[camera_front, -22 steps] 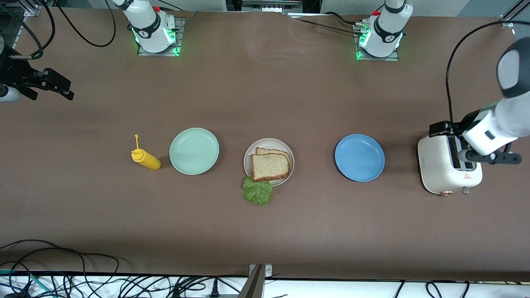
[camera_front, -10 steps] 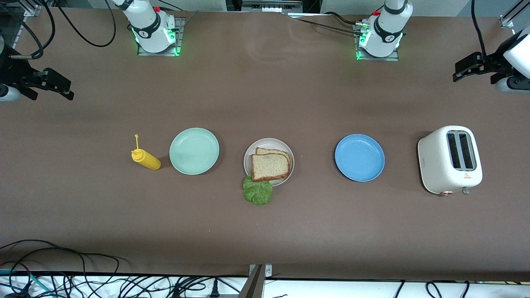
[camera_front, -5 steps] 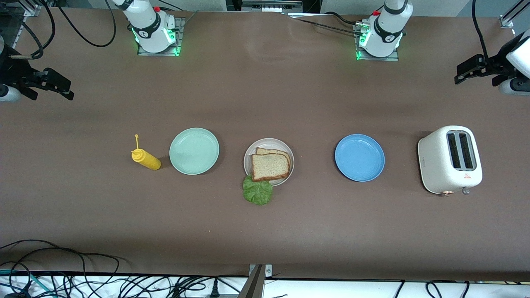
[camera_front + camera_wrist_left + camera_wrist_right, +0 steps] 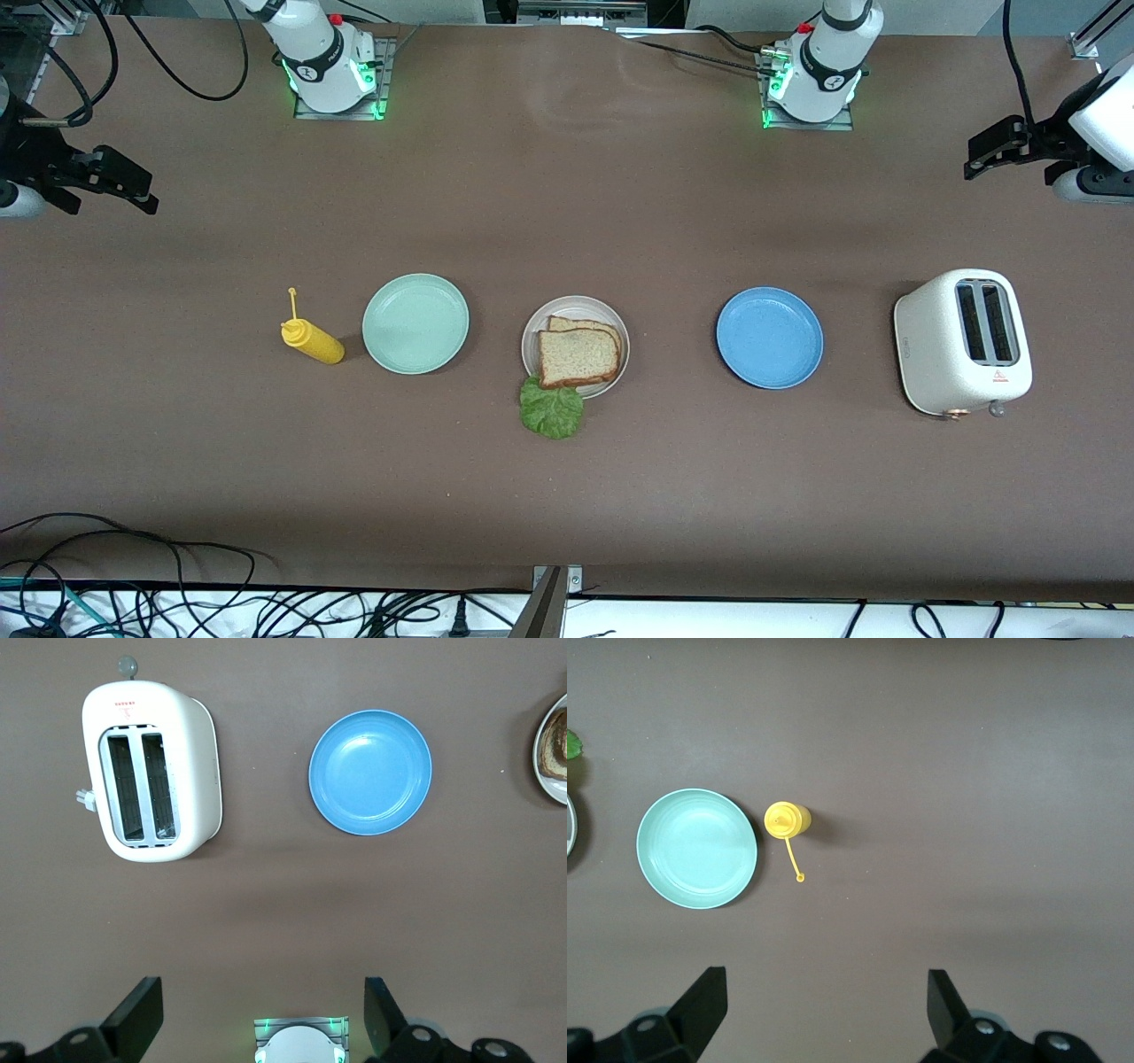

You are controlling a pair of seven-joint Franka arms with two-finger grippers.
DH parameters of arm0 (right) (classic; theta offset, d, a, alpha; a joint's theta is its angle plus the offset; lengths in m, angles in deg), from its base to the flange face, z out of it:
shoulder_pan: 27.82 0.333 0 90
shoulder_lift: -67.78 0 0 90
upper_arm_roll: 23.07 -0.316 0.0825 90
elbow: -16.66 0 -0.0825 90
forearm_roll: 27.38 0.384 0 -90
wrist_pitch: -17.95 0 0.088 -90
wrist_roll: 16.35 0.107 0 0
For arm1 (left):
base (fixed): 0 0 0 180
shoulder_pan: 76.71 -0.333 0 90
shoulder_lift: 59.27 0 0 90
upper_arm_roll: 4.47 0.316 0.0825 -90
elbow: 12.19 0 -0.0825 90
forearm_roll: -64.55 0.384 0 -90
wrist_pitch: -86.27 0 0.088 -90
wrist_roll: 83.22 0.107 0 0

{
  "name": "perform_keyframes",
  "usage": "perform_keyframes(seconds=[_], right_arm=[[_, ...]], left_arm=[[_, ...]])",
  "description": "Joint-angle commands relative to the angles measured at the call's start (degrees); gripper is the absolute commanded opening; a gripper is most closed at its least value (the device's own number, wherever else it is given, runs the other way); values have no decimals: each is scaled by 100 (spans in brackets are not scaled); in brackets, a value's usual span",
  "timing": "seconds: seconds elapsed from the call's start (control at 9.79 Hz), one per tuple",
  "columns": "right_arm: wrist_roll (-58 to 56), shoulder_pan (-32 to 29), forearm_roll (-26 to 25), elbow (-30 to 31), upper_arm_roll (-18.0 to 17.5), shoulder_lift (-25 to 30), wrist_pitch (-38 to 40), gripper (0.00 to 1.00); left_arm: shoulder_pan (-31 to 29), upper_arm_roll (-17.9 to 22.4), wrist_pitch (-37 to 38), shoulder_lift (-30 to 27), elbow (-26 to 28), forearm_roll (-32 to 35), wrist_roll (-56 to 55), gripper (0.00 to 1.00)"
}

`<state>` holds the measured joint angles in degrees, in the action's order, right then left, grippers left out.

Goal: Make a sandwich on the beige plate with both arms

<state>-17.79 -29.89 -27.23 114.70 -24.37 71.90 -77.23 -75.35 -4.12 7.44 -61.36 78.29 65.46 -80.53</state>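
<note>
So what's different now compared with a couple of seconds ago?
The left gripper was down over the toaster then; it has lifted off and swung away toward the left arm's end of the table, open and holding nothing. The right gripper stays parked, open, at the right arm's end. The sandwich on the beige plate, the lettuce and everything else stayed put.

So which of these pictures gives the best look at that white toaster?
The left wrist view: the toaster sits large from straight above, both slots open to sight. The front view shows it whole but smaller, at the left arm's end of the table. The right wrist view does not show it.
</note>
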Motion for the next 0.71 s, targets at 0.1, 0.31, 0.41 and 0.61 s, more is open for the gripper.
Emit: perform_keyframes(seconds=[0.1, 0.31, 0.41, 0.61], right_arm=[[39, 23, -49, -135, -2, -34, 87, 100], [39, 23, -49, -135, -2, -43, 87, 100], [39, 23, -49, -135, -2, -34, 87, 100], [39, 23, -49, -135, -2, -43, 87, 100]], left_arm=[[-48, -123, -45, -133, 136, 129, -6, 100], [-48, -123, -45, -133, 136, 129, 29, 100], [-48, -123, -45, -133, 145, 129, 38, 100], [-48, -123, -45, -133, 145, 129, 38, 100]])
